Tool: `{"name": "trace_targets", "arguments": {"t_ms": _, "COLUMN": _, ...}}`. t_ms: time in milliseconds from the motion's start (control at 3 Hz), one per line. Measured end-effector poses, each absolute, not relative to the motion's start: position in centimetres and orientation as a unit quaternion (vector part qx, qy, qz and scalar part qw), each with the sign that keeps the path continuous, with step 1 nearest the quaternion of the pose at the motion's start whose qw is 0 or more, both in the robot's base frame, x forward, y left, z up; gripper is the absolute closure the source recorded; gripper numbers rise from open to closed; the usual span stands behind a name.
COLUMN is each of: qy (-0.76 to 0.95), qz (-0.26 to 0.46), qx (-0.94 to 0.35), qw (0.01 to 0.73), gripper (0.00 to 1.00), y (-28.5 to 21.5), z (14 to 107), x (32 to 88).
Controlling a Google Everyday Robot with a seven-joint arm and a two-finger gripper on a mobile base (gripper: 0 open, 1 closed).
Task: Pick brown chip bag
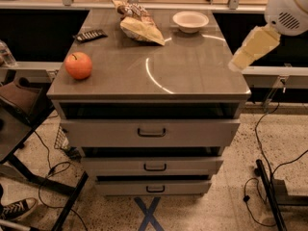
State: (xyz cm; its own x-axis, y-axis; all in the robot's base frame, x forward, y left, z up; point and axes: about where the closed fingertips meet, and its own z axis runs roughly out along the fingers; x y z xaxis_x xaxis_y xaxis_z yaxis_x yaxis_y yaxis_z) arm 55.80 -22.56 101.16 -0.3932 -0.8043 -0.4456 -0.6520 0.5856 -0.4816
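**Chip bag at the far side, gripper at the upper right**

In the left part of the frame, an orange-red apple stands on the grey cabinet top, near its left edge. Higher in the frame, a flat black snack bar lies. To the right of it, in the upper middle, lies the brown chip bag. Its dark brown end points to the top of the frame and its pale yellow part points toward the centre. Near it on the right stands a white bowl, apart from the bag. At the upper right, the gripper hangs by the right edge of the cabinet top, tilted down to the left and well apart from the bag. Whether it is spread or pressed together, I cannot tell.
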Motion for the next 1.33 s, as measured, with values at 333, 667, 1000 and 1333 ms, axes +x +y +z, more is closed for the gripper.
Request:
{"name": "trace_targets", "arguments": {"t_ms": 333, "qy": 0.826, "qz": -0.079, "qx": -0.388, "qw": 0.401, "gripper": 0.00, "y": -21.4, "z": 100.7, "x": 60.5}}
{"name": "trace_targets", "arguments": {"t_ms": 667, "qy": 0.812, "qz": -0.081, "qx": -0.379, "qw": 0.436, "gripper": 0.00, "y": -21.0, "z": 101.6, "x": 62.3}}
{"name": "trace_targets", "arguments": {"t_ms": 1000, "qy": 0.812, "qz": -0.081, "qx": -0.379, "qw": 0.436, "gripper": 0.00, "y": -21.0, "z": 101.6, "x": 62.3}}
{"name": "trace_targets", "arguments": {"t_ms": 1333, "qy": 0.807, "qz": -0.082, "qx": -0.376, "qw": 0.448, "gripper": 0.00, "y": -20.4, "z": 101.6, "x": 62.8}}
